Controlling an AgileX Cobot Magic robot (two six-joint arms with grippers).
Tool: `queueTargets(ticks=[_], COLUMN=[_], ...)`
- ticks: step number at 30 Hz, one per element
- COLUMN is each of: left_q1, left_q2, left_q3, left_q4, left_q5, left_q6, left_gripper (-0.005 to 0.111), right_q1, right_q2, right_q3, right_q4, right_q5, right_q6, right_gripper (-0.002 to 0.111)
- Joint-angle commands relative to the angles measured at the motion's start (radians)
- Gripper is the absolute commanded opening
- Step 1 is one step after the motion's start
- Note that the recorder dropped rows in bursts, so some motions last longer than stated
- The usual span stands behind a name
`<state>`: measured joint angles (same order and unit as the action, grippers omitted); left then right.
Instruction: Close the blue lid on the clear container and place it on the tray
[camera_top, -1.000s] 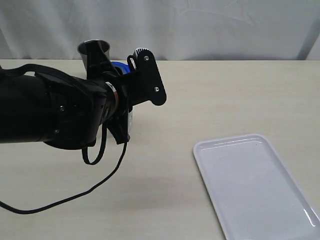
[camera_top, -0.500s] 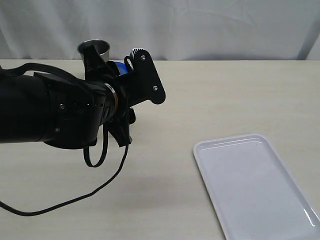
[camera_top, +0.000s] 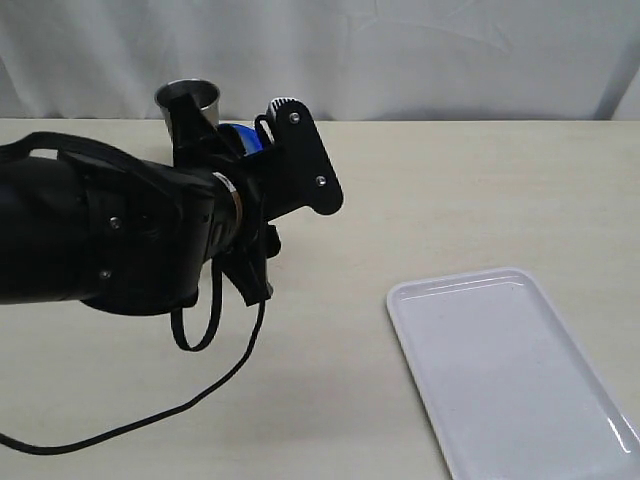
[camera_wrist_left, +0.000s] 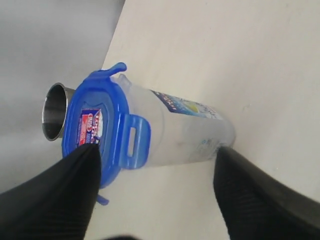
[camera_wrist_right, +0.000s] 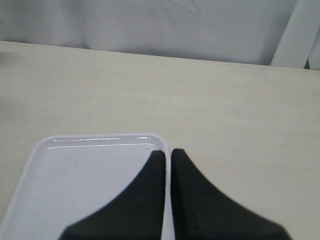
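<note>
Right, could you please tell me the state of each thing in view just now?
Clear container: upright on the table, capped.
Blue lid: sitting on the container, at least one tab sticking out.
Steel cup: upright, open-topped.
Tray: flat on the table, nothing on it.
Left gripper: open, fingers either side of the container.
Right gripper: shut, above the tray.

The bulky black left arm is reaching out well to the left of the large flat white plastic tray, as the exterior view shows it. A loose black cable is hanging from its wrist. Its black left gripper is holding its jaws wide apart. The black right gripper is hovering over one edge of the tray, its two fingers pressed together.
</note>
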<state>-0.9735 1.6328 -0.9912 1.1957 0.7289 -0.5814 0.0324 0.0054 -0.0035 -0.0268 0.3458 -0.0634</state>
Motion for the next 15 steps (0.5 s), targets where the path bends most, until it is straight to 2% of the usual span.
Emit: queueTargets(ticks=[1, 4, 7, 9, 10, 11, 12, 13, 14, 15], left_q1=[-0.049, -0.062, -0.062, -0.062, -0.059, -0.047, -0.016, 0.023, 0.101, 0.142], left_q2=[-0.071, -0.122, -0.201, -0.276, -0.334, -0.373, -0.425, -0.462, -0.509, -0.524], left_q3=[0.001, 0.001, 0.003, 0.037, 0.076, 0.102, 0.138, 0.165, 0.198, 0.214], left_q4=[-0.048, -0.087, -0.174, -0.198, -0.198, -0.196, -0.196, -0.196, -0.213, -0.238], left_q5=[-0.010, -0.029, 0.012, 0.007, -0.016, -0.028, -0.076, -0.138, -0.240, -0.305], left_q6=[0.012, 0.012, 0.012, 0.006, 0.001, -0.010, -0.034, -0.058, -0.096, -0.102], left_gripper=[0.069, 0.069, 0.068, 0.052, 0.034, 0.021, 0.004, 0.000, 0.000, 0.000], right_q1=[-0.006, -0.006, -0.006, -0.006, -0.006, -0.006, -0.006, -0.006, -0.006, -0.006], right_q2=[-0.005, -0.005, -0.005, -0.005, -0.005, -0.005, -0.005, -0.005, -0.005, -0.005], right_q3=[0.004, 0.004, 0.004, 0.004, 0.004, 0.004, 0.004, 0.004, 0.004, 0.004], right_q4=[-0.004, -0.004, -0.004, -0.004, -0.004, -0.004, -0.004, -0.004, -0.004, -0.004], right_q5=[-0.003, -0.003, -0.003, -0.003, -0.003, -0.003, -0.003, -0.003, -0.003, -0.003], right_q6=[-0.001, -0.003, -0.003, -0.003, -0.003, -0.003, -0.003, -0.003, -0.003, -0.001], right_gripper=[0.004, 0.004, 0.004, 0.004, 0.004, 0.004, 0.004, 0.004, 0.004, 0.004])
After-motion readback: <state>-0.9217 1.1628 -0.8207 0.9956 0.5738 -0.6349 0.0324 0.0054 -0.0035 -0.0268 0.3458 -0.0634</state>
